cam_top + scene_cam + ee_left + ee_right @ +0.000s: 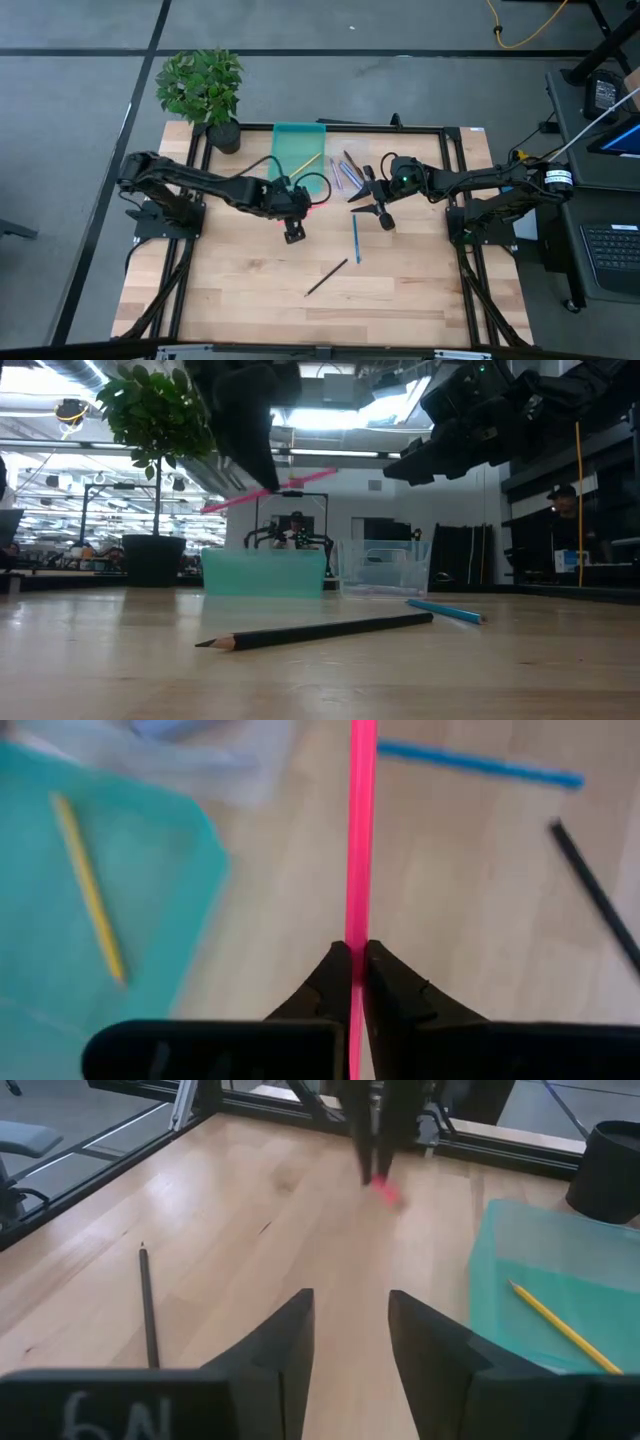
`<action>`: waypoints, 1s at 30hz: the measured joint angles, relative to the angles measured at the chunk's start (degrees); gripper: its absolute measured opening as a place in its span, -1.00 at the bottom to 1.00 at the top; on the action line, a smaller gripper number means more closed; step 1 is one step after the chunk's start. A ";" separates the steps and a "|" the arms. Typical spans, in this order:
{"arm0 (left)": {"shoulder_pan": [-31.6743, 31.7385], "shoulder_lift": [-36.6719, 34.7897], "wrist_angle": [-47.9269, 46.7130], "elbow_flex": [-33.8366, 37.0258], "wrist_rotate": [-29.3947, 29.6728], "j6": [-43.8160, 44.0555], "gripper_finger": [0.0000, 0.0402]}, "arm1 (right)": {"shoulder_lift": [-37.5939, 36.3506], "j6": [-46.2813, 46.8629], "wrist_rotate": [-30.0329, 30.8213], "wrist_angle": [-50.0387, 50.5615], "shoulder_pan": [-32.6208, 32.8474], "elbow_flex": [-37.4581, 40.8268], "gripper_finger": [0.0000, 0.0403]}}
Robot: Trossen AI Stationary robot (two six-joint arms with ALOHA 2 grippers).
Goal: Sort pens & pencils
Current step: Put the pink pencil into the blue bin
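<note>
My left tool clamped on the pink pen just beside the teal tray, yellow pencil in that tray, my right tool hanging open and empty, blue pen and black pencil on the tabletop

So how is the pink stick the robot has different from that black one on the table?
The thin pink-red stick is clamped in the left tool and hangs above the table, tilted; the dark pencil-like stick lies flat on the wooden tabletop, untouched. The pink one is bright, the other near black with a sharpened tip. The pink one is near the teal plastic tray; the dark one lies farther out. Both are slim, straight writing sticks.
</note>
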State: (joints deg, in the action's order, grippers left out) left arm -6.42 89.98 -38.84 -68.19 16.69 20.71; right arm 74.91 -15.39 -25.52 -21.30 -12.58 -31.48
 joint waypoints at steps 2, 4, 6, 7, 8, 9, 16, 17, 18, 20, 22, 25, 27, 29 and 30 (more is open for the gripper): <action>-0.55 -2.00 0.91 1.65 2.74 0.02 -0.96 | 0.00 0.03 -0.03 0.14 0.00 0.00 -0.35; -1.07 -3.73 4.07 4.20 4.19 0.02 -0.96 | 0.00 0.10 0.00 0.48 0.00 0.00 -0.35; -1.36 -5.63 7.58 7.31 5.12 0.00 -0.96 | 0.02 0.10 -0.06 0.80 0.00 0.00 -0.35; -1.56 -6.61 10.01 9.11 5.29 -0.31 -0.96 | 0.02 0.10 -0.04 0.76 0.00 0.00 -0.35; -1.65 -7.39 13.42 11.01 5.33 -0.86 -0.96 | 0.02 0.10 -0.04 0.78 0.00 0.00 -0.35; -1.68 -8.20 16.93 13.06 5.30 -1.49 -0.96 | 0.01 0.10 -0.06 0.82 0.00 0.00 -0.35; -0.52 -13.44 41.43 28.31 5.31 -4.85 -0.96 | 0.02 0.03 -0.04 0.96 0.00 0.00 -0.35; -0.24 -13.82 44.81 30.09 5.31 -4.87 -0.96 | 0.02 0.01 -0.04 0.96 0.00 0.00 -0.35; -0.03 -14.18 48.21 31.93 5.33 -4.92 -0.96 | 0.02 0.01 -0.04 0.96 0.00 0.00 -0.35; 0.07 -14.41 55.04 35.19 5.41 -5.88 -0.96 | 0.02 -0.03 -0.04 0.96 0.00 0.00 -0.35; 0.20 -14.41 60.81 37.78 5.61 -7.24 -0.96 | 0.02 -0.04 -0.04 0.96 0.00 0.00 -0.35; 0.76 -14.41 65.10 39.58 8.02 -7.63 -0.96 | 0.02 -0.06 -0.02 0.96 0.00 0.00 -0.35; 1.14 -14.41 65.30 39.74 10.79 -7.65 -0.96 | 0.02 -0.06 -0.02 0.96 0.00 0.00 -0.35; 1.53 -14.41 65.49 39.46 13.57 -7.65 -0.96 | 0.02 -0.07 -0.02 0.94 0.00 0.00 -0.35; 1.74 -14.41 65.54 39.34 15.32 -7.70 -0.96 | 0.02 -0.08 -0.02 0.95 0.00 0.00 -0.35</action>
State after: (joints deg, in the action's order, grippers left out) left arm -4.68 75.57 26.70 -28.85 32.01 13.01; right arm 74.94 -15.46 -25.54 -20.35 -12.58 -31.48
